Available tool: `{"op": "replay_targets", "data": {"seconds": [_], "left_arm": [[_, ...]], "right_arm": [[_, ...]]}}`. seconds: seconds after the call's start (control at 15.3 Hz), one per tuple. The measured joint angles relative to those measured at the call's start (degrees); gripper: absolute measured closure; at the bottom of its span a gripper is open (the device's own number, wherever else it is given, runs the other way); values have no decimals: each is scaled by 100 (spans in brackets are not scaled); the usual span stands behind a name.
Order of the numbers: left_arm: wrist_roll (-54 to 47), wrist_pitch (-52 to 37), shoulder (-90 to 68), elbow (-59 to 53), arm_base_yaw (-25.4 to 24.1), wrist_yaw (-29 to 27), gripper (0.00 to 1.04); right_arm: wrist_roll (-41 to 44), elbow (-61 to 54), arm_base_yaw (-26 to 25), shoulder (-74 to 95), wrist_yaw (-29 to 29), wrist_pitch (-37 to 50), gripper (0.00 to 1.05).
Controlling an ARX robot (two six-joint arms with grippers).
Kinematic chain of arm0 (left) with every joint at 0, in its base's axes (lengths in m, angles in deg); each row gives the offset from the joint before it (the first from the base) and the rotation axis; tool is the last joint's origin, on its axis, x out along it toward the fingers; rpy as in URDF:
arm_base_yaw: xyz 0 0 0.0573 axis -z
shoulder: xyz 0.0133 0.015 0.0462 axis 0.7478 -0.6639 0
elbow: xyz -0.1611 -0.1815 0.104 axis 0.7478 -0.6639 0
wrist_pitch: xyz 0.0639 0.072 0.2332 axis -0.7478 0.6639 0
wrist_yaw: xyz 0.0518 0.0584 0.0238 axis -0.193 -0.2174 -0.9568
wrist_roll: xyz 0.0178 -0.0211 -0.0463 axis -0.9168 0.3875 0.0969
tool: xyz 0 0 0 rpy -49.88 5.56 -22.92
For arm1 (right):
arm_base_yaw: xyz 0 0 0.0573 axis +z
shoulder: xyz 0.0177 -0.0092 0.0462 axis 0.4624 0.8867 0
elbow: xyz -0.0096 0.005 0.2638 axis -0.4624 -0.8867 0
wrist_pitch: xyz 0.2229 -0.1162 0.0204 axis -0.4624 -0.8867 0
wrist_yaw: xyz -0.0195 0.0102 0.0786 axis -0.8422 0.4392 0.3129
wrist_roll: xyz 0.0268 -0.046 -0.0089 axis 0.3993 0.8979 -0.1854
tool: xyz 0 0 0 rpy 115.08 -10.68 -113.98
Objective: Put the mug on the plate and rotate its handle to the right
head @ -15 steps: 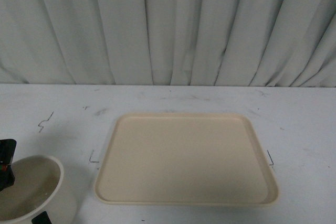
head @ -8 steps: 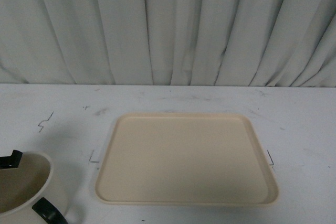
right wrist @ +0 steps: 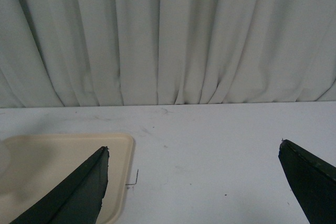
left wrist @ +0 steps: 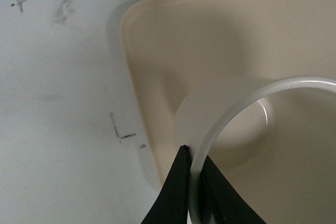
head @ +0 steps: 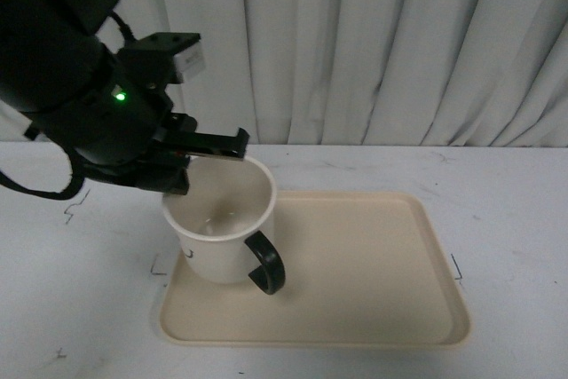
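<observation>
Over the plate [head: 373, 295], mug [head: 217, 241] seemingly empty, rim [left wrist: 231, 113] pinched by left pincer [left wrist: 195, 182], right pincer [right wrist: 193, 148] spread apart.

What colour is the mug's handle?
Black; the handle shows best in the front view.

Front view facing curtain [head: 373, 42], left wrist close above plate [left wrist: 210, 35], right wrist low toward curtain, plate shared
</observation>
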Motion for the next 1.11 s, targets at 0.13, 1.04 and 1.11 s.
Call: {"op": "replay_targets", "data": {"seconds": [0.13,1.04,1.11], "left_arm": [[0,39,-323,297,254,11,102],[-83,175,-1443,1054,933,109,102],[-101,177,-1443,1058,927,103,77]], "right_arm": [[0,0,0,0,2,0,6],[0,0,0,0,2,0,6],[0,0,0,0,0,0,6]]}}
